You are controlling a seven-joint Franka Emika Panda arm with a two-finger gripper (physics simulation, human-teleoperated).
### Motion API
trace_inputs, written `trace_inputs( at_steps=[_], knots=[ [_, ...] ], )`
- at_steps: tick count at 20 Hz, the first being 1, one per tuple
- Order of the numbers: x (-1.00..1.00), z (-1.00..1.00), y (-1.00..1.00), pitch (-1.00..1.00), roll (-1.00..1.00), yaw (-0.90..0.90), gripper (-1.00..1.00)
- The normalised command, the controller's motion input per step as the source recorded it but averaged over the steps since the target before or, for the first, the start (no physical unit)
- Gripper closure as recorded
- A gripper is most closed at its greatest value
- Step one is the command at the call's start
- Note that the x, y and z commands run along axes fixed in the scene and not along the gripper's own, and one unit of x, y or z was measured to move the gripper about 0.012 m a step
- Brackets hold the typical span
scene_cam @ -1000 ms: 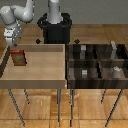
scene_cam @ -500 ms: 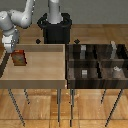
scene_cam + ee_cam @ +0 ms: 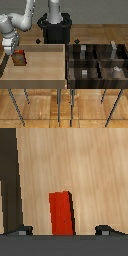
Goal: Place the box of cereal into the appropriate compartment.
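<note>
The box of cereal (image 3: 20, 58) is small and red-orange, and it stands upright in the large light wood tray (image 3: 45, 75) near the exterior view's left edge. My gripper (image 3: 10, 46) hangs just above it and slightly to the exterior view's left. In the wrist view the box (image 3: 61, 213) lies below, in line with the gap between the two dark fingertips (image 3: 22, 230), which stand wide apart. The gripper (image 3: 64, 231) is open and holds nothing. The compartment (image 3: 120, 54) with the tall pale grey block (image 3: 114, 48) is at the back right of the dark divided bin.
The dark brown four-part bin (image 3: 68, 65) stands on the exterior view's right, right beside the tray. Low grey pieces (image 3: 85, 73) sit in its other sections. The robot's black base (image 3: 55, 27) is behind the tray. The tray's dark side wall (image 3: 9, 178) runs close to the box.
The arm has come down toward the tray's left end, bringing the gripper closer above the box. The box has not moved.
</note>
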Motion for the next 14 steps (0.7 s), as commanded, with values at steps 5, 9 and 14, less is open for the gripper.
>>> trace_inputs(
  at_steps=[5, 9, 14],
  knots=[
    [0.0, -0.6, 0.0, 0.0, 0.0, 0.0, -1.0],
    [0.0, -0.5, 0.0, 0.0, 0.0, 0.0, 1.0],
    [0.0, 0.0, 0.0, 0.0, 0.0, 0.0, 1.0]
  ],
)
